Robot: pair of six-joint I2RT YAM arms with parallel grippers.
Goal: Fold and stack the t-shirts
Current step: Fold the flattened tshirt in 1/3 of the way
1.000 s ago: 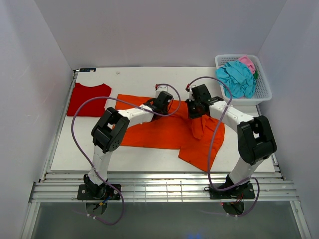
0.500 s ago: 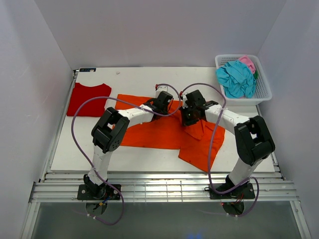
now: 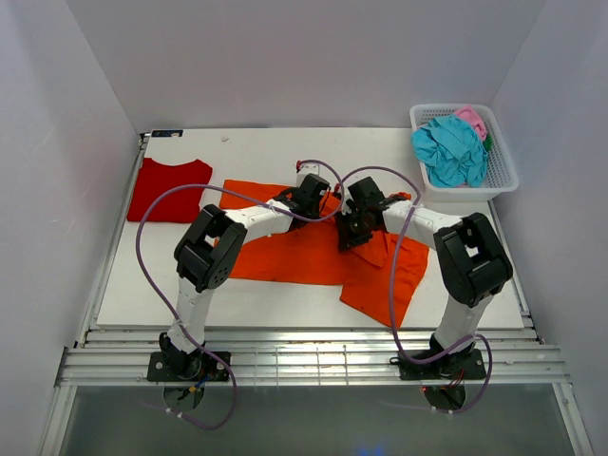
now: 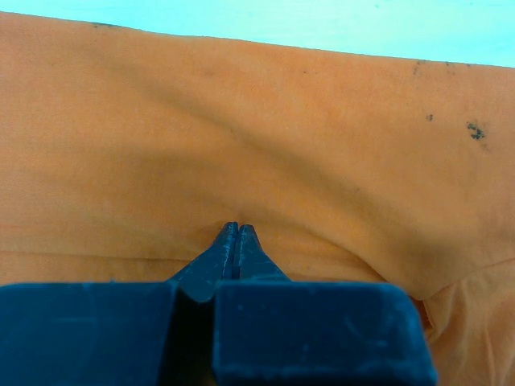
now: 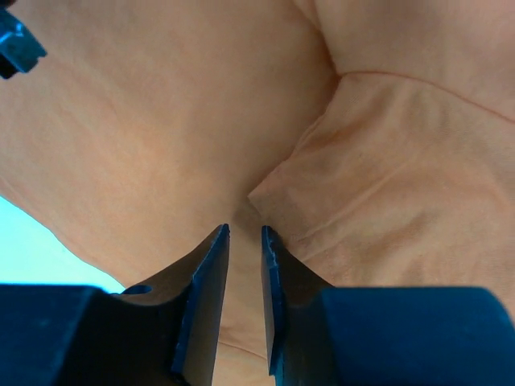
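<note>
The bright orange t-shirt (image 3: 290, 252) lies spread across the middle of the table, its right part folded over and rumpled. My left gripper (image 3: 320, 198) rests on the shirt's far edge; in the left wrist view the left gripper (image 4: 238, 227) is shut, its tips pressed onto the orange cloth (image 4: 241, 121), with no cloth showing between them. My right gripper (image 3: 348, 235) sits low just right of it. In the right wrist view the right gripper (image 5: 245, 230) stands narrowly open over the shirt (image 5: 161, 121), next to a folded flap (image 5: 386, 185). A deep red t-shirt (image 3: 169, 188) lies folded at the back left.
A white lattice basket (image 3: 503, 161) at the back right holds a teal shirt (image 3: 451, 147) and a pink shirt (image 3: 472, 119). The white table board (image 3: 266, 152) ends at a metal rail near the arm bases. Walls close in on the left, back and right.
My right gripper has moved left and down toward the left gripper, drawing the orange shirt's right part inward, and its jaws have parted. The left gripper has stayed put.
</note>
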